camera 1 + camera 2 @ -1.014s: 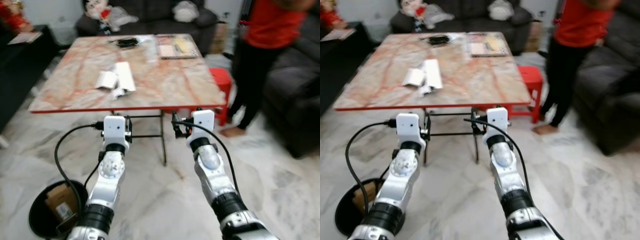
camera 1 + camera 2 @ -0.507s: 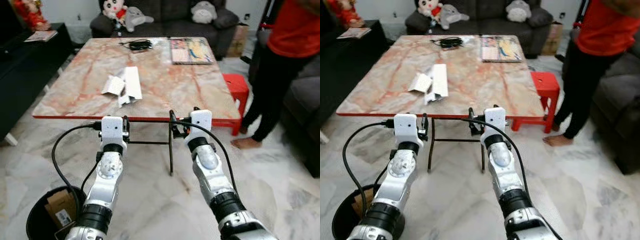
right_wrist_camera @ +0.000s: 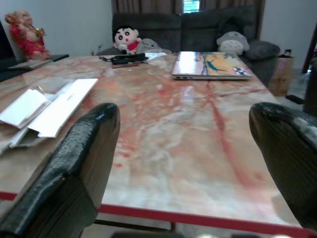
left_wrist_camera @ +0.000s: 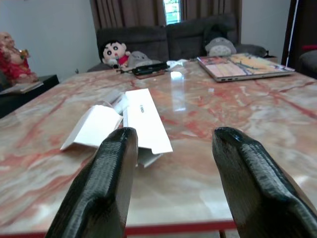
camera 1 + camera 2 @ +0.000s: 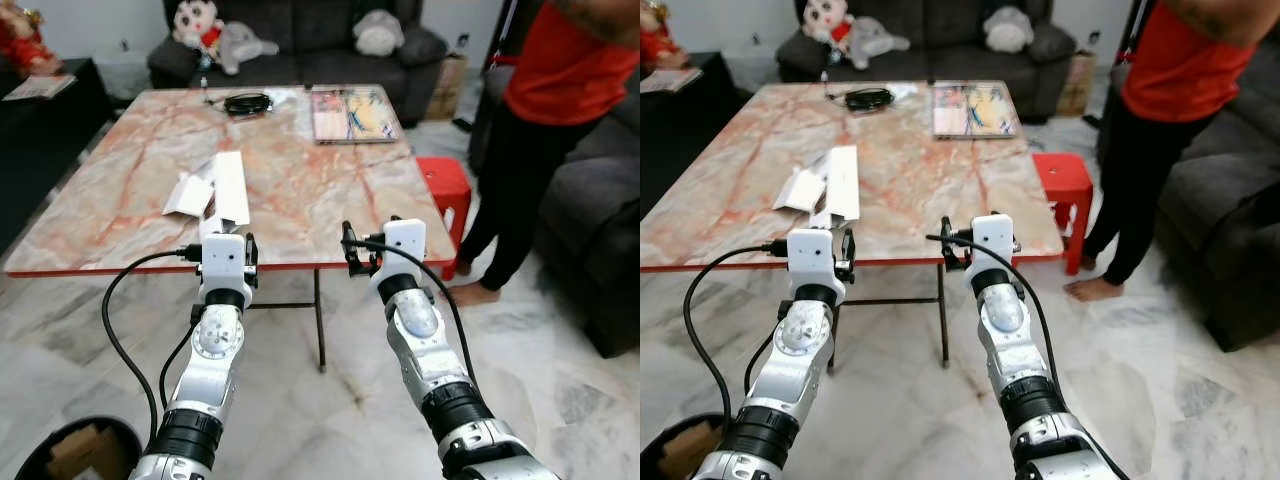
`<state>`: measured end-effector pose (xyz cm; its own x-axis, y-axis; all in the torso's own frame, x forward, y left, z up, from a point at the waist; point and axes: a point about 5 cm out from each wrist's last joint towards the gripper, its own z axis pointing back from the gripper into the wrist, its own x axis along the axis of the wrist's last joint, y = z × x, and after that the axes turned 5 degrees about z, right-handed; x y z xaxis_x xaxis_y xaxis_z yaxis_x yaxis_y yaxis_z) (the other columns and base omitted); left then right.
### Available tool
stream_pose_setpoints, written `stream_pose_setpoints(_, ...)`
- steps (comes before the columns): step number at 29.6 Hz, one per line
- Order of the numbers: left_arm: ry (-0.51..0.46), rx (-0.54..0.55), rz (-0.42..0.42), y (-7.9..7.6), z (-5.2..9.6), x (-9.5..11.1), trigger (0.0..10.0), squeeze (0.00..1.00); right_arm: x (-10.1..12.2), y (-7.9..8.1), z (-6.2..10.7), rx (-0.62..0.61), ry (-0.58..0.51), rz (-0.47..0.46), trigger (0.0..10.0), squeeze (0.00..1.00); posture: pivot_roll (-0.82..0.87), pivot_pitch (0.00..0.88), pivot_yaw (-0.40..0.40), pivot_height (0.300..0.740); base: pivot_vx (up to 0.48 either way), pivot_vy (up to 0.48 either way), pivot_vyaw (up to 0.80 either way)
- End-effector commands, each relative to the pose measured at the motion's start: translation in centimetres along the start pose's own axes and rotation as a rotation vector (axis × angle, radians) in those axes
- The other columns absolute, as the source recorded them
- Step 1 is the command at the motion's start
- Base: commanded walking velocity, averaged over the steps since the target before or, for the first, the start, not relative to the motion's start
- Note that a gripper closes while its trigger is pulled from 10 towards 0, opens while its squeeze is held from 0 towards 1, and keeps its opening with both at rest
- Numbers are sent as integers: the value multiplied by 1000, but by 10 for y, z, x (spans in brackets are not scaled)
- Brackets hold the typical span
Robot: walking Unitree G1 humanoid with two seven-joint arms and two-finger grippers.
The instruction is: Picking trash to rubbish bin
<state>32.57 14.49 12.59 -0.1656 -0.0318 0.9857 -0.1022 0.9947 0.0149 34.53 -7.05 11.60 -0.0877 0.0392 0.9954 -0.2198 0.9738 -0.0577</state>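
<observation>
While both hands hover open and empty at the worktop [image 5: 330, 190] edge, the white packaging [image 5: 215, 190] lies straight ahead of the left hand [image 4: 171, 148], long side pointing away. Right hand [image 3: 185, 148] sits further off, so left looks like the obvious pick.

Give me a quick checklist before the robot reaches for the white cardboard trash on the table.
1. Left gripper open: ok, fingers spread wide.
2. Right gripper open: ok.
3. Flattened white box in front of the left gripper: ok, it lies on the marble table past the near edge.
4. Grippers over the table: not ok, both sit at the red near edge.
5. Person in red away from the trash: ok, standing at the table's right side.
6. Rubbish bin located: ok, on the floor at lower left, cardboard already inside.
</observation>
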Motion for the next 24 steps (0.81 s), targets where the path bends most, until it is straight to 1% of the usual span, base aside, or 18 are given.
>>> stream_pose_setpoints(1,-16,2,3,-1,-2,5,10000,0,5,-1,-2,9,-21,6,10000,0,-20,0,1,740,360,0,0)
stream_pose_setpoints(6,-17,2,2,-2,-2,5,10000,0,5,-1,-2,13,-21,10,10000,0,-20,0,1,740,359,0,0)
stream_pose_setpoints(8,-19,4,1,-2,-3,6,10000,0,6,1,-2,33,-29,28,10000,0,-20,0,0,740,356,0,0)
stream_pose_setpoints(13,-20,5,1,-1,-3,6,10000,0,6,5,-1,56,-36,37,10000,0,-19,0,-2,740,358,0,800)
stream_pose_setpoints(16,-21,6,1,-2,-3,6,10000,0,7,6,-1,59,-43,20,10000,0,-19,0,-2,740,356,0,800)
stream_pose_setpoints(17,-22,9,0,-1,-3,6,10000,0,7,5,-1,57,-44,4,10000,0,-19,0,-3,740,360,0,0)
stream_pose_setpoints(24,-22,9,1,-1,-3,6,10000,0,7,4,-1,55,-44,-2,10000,0,-19,0,-3,740,358,0,0)
